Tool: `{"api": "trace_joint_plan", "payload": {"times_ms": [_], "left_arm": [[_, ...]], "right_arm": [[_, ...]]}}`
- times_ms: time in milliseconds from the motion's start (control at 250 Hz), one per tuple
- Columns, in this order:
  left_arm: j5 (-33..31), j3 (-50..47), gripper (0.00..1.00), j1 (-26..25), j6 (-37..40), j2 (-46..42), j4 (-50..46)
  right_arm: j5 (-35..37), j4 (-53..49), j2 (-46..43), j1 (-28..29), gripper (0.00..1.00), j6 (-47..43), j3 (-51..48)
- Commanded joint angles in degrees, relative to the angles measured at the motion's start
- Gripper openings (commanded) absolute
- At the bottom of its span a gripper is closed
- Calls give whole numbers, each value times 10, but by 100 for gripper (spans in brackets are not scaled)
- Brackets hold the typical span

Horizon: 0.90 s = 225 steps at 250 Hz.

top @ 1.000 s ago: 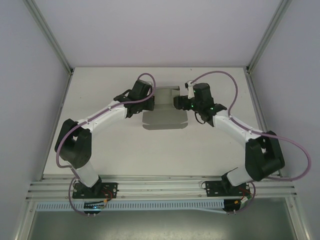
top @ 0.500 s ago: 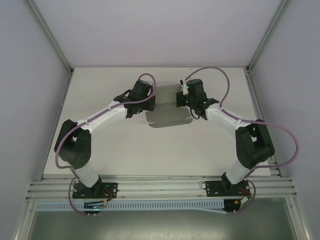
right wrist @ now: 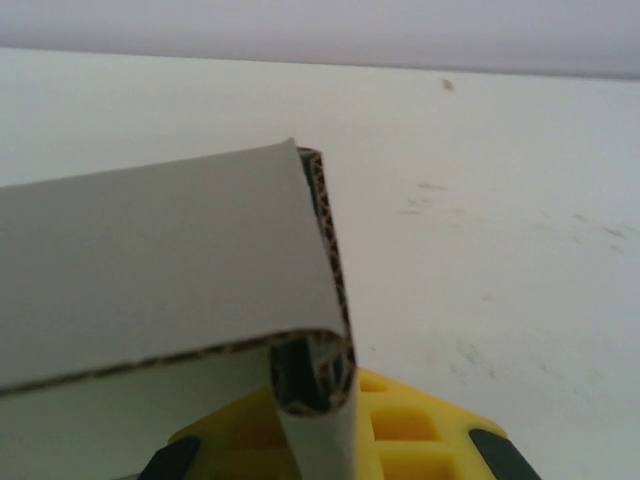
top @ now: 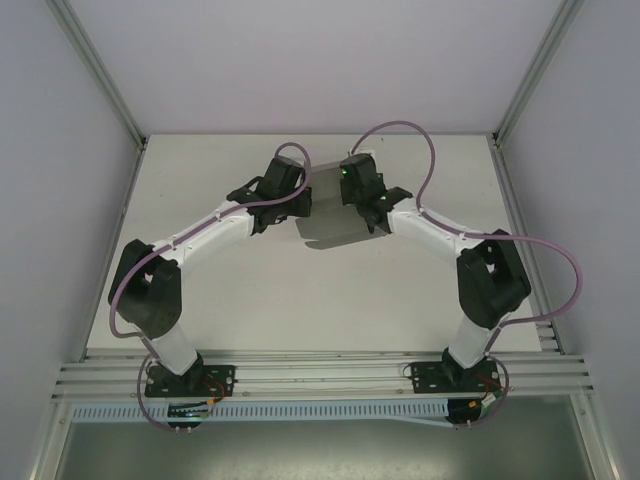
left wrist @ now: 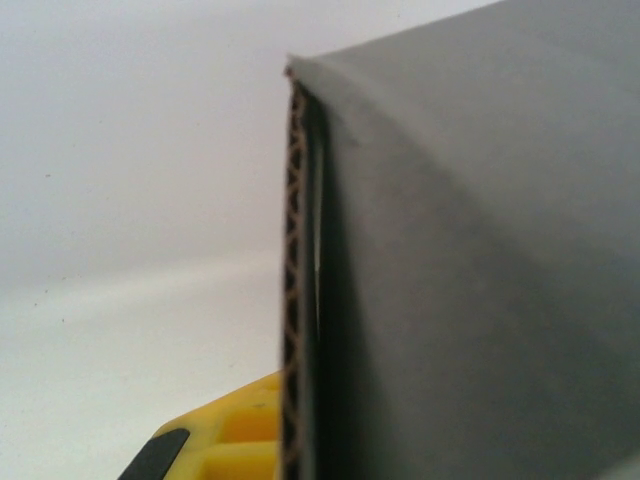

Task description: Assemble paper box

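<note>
Two grippers were on the card, far-centre of the table point(top: 400, 290). R gripper point(top: 348, 190) was pinching a folded flap of the paper box point(top: 335, 228). In the R wrist view, yellow pads point(right wrist: 420, 430) sat either side of the flap, w/ the fold's corrugated edge just above. L gripper point(top: 303, 198): one yellow pad point(left wrist: 235, 440) touched the box's fluted edge, and the other side was hidden behind the grey panel, so couldn't tell if it was clamped or not. From above, the box sat btwn the two wrists, its grey panel looking tilted, well apart from the arm bases.
</note>
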Motion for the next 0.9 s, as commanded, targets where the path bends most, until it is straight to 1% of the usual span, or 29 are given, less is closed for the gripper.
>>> {"api": "trace_joint_plan", "payload": {"times_ms": [0,48,120,204,252,376,392,448,576,679,731,775,815,859,895], "left_arm": [[-22,14,0,6,-25,-39,-23],[-24,17,0,6,-27,-37,-27],[-31,27,0,6,-29,-31,-42],[-43,33,0,6,-30,-30,-56],[-50,27,0,5,-33,-35,-56],[-65,14,0,6,-45,-46,-55],[-66,13,0,6,-45,-47,-56],[-70,13,0,6,-48,-47,-62],[-79,16,0,6,-52,-46,-74],[-86,11,0,6,-58,-49,-76],[-89,7,0,6,-62,-51,-75],[-87,5,0,6,-61,-52,-75],[-84,6,0,6,-59,-52,-75],[-81,5,0,6,-57,-52,-75],[-77,5,0,6,-53,-52,-72]], "right_arm": [[273,-165,30,-34,0,162,25],[281,-170,32,-33,0,187,28],[292,-185,44,-34,0,201,41],[337,-250,67,-35,0,220,75],[356,-293,77,-37,0,246,90],[365,-332,74,-36,0,300,87],[366,-335,73,-50,0,305,86],[372,-346,71,-55,0,329,84],[371,-359,70,-64,0,338,91],[407,-429,83,-65,0,385,122],[413,-437,89,-65,0,384,133],[416,-422,89,-65,0,370,132],[407,-376,81,-65,0,331,118],[371,-271,64,-65,0,241,82],[311,-166,44,-66,0,165,39]]}}
